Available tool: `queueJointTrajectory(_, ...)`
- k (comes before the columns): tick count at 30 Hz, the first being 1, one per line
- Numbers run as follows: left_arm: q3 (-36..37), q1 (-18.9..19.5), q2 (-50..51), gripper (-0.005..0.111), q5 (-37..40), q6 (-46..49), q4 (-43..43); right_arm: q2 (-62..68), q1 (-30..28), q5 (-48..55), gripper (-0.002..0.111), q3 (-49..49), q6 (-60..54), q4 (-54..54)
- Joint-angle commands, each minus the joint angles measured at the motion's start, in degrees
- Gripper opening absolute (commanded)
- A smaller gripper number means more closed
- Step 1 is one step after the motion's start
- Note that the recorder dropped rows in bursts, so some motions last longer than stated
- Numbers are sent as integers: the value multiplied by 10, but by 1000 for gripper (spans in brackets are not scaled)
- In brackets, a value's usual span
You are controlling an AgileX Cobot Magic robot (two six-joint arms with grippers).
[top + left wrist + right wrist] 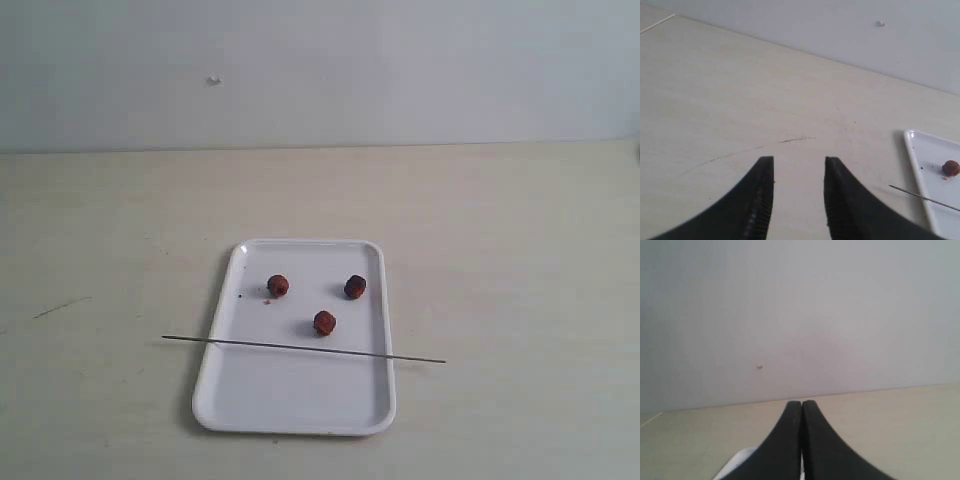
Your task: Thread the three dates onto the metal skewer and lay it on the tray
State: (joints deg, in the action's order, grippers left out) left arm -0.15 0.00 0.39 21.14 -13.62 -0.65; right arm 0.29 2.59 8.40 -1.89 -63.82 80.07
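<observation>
The white tray (295,395) lies on the table with three dates on it: one at the left (278,286), a darker one at the right (355,287) and one nearer the front (324,322). The metal skewer (300,348) rests across the tray, both ends sticking out past its rims. Neither gripper shows in the exterior view. My left gripper (799,162) is open over bare table, with the tray's corner (915,150), one date (950,168) and the skewer tip (920,195) off to one side. My right gripper (802,403) is shut on nothing, a bit of tray (735,462) behind its fingers.
The pale wooden table (500,250) runs back to a plain grey wall (320,70). A thin dark scratch (60,307) marks the tabletop left of the tray, seen as a scratch (795,139) in the left wrist view too.
</observation>
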Motion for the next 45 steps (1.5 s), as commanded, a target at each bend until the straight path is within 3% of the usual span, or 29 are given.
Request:
queueJointTrajectory(1,1,2,-4,35,-3,-1,1,-3,0,-32,0,0,-11,1)
queueJointTrajectory(6,1,2,-4,35,-3,-1,1,-3,0,-52,0,-8,-4,0)
queueJointTrajectory(12,1,2,-4,35,-3,-1,1,-3,0,-174,0,-44,8,1)
queueJointTrajectory(15,1,2,-4,35,-3,-1,1,-3,0,-205,0,-73,70,-13)
queueJointTrajectory(25,1,2,-4,35,-3,-1,1,63,0,-377,0,-169,486,-423)
queueJointTrajectory(30,1,2,-4,35,-3,-1,1,210,0,-434,0,-232,557,-585)
queueJointTrajectory(36,1,2,-4,35,-3,-1,1,437,0,-425,0,-378,557,-702)
queueJointTrajectory(39,1,2,-4,35,-3,-1,1,534,0,-370,0,-458,549,-764)
queueJointTrajectory(45,1,1,-4,35,-3,-1,1,685,0,-19,0,-627,491,-909)
